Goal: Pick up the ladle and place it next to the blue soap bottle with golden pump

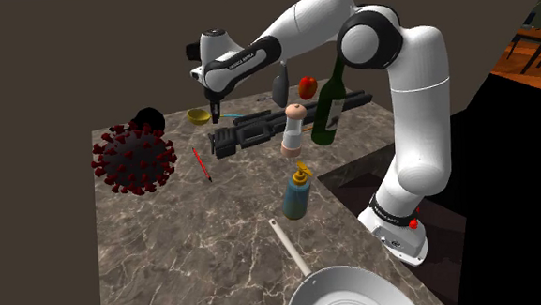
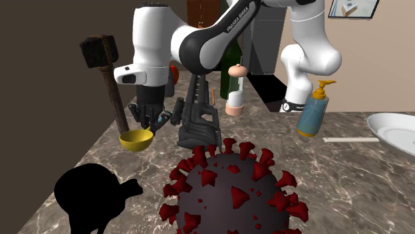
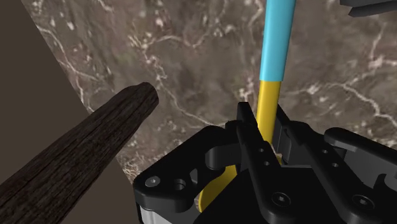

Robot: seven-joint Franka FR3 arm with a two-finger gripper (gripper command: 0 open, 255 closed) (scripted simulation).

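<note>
The white arm (image 1: 416, 93) stretches from its stand across the marble counter (image 1: 188, 244), forearm nearly level and wrist bent down, so that the black gripper (image 3: 263, 119) points at the surface near the counter's far edge. Its fingers are clamped on the yellow stretch of the ladle (image 3: 278, 38) handle, below the light-blue part. The yellow bowl lies beside a dark wooden mallet (image 2: 106, 73). The blue soap bottle (image 1: 297, 193) stands well apart, nearer the stand.

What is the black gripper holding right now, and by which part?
The yellow-bowled ladle, clasped by the gripper on the yellow stretch of its handle, just short of the cyan part.
</note>
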